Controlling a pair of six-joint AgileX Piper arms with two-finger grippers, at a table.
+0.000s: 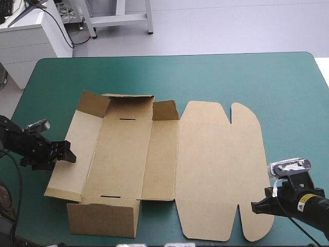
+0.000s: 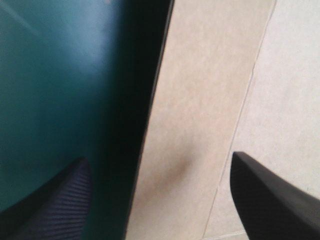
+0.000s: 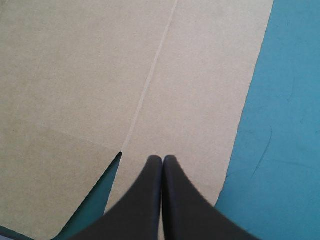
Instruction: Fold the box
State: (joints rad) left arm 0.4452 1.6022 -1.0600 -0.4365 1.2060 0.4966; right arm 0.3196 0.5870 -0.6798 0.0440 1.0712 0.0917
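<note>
Brown box [image 1: 126,154] lies at the worktop [image 1: 288,103] centre, end walls raised, lid flat toward the right edge. Your left end effector [image 1: 69,153] gapes wide astride the left wall, likely to lift it. Your right end effector [image 1: 255,207], pinched together, sits at the lid's near flap.

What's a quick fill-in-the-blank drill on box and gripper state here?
1. The left gripper, at the left wall of the box, has its fingers ____.
2. The right gripper, at the near right corner of the lid, has its fingers ____.
3. The lid lies ____ on the teal-green cover.
Missing words: open; shut; flat.
</note>
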